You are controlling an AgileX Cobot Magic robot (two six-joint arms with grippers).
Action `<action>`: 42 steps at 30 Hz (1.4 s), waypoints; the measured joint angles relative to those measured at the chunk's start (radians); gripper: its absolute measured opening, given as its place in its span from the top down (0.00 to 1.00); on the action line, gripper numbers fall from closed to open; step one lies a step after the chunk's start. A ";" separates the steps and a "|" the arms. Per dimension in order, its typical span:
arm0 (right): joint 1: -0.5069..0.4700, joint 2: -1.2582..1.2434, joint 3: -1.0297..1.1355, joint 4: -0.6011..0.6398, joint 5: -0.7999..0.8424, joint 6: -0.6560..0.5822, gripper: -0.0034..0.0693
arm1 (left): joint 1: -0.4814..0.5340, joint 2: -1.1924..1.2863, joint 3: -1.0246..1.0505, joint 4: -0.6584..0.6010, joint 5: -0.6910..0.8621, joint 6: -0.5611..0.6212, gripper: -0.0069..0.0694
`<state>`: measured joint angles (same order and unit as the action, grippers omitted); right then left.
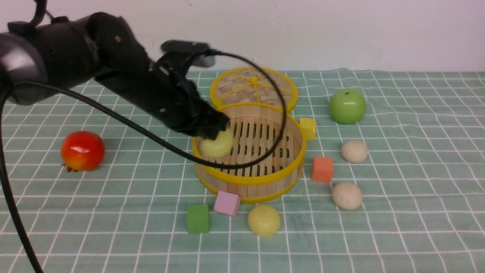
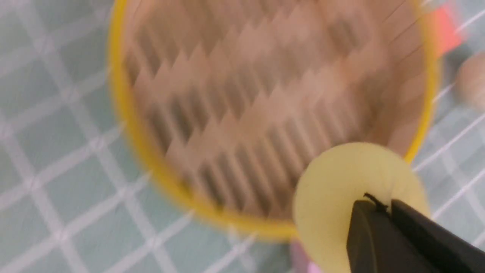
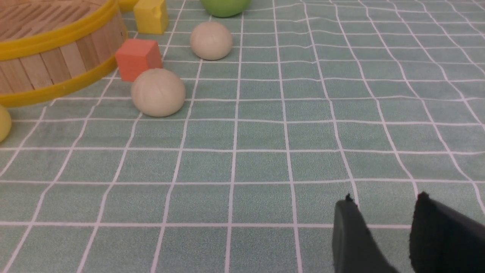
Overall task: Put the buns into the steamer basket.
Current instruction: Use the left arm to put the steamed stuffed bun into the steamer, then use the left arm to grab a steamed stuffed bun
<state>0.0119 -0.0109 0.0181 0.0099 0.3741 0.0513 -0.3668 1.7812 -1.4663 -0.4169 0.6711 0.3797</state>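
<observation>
The steamer basket (image 1: 265, 187) stands mid-table, with nothing on the slatted floor that shows. My left gripper (image 1: 212, 131) is shut on a pale yellow bun (image 1: 218, 145) and holds it above the basket's left rim. In the left wrist view the gripper (image 2: 382, 204) pinches that bun (image 2: 341, 182) over the blurred basket (image 2: 125, 113). A second pale yellow bun (image 1: 264, 220) lies in front of the basket. Two beige buns (image 1: 354, 151) (image 1: 347, 195) lie to its right. My right gripper (image 3: 384, 199) is open and empty over bare cloth, well clear of the beige buns (image 3: 158, 92) (image 3: 211, 40).
The woven lid (image 1: 253, 89) leans behind the basket. A green apple (image 1: 347, 106) sits at the back right and a red fruit (image 1: 82, 150) at the left. Yellow (image 1: 308, 128), orange (image 1: 322, 169), pink (image 1: 227, 203) and green (image 1: 197, 218) cubes ring the basket. The arm's cable (image 1: 242, 163) loops over it.
</observation>
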 joint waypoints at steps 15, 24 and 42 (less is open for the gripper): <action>0.000 0.000 0.000 0.000 0.000 0.000 0.62 | 0.005 0.217 0.001 0.022 -0.317 0.002 0.75; 0.000 0.000 0.000 0.000 0.000 0.000 0.62 | 0.005 0.122 0.001 0.025 -0.246 -0.099 0.42; 0.000 0.000 0.000 0.000 0.000 0.000 0.62 | -0.285 0.138 0.001 0.106 0.113 -0.158 0.73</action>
<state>0.0119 -0.0109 0.0181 0.0099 0.3741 0.0513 -0.6518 1.9187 -1.4654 -0.3106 0.7837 0.2217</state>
